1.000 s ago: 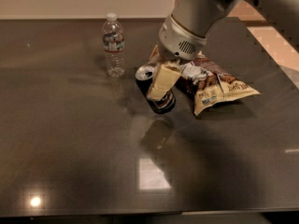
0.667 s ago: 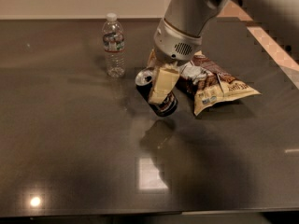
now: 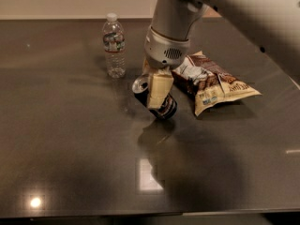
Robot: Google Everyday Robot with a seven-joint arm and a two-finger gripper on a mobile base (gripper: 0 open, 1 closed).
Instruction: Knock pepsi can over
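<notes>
On table (image 3: 70, 149), gripper (image 3: 155, 92) against tilted pepsi can (image 3: 139, 85), side mostly hidden.

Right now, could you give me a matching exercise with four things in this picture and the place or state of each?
Things:
1 pepsi can
2 water bottle
3 snack bag
4 gripper

Place or state:
a lying flat, beside the can
b tilted, not upright
c upright, apart from the can
d down at the can, reaching from above

Pairs: 1-b, 2-c, 3-a, 4-d
</notes>
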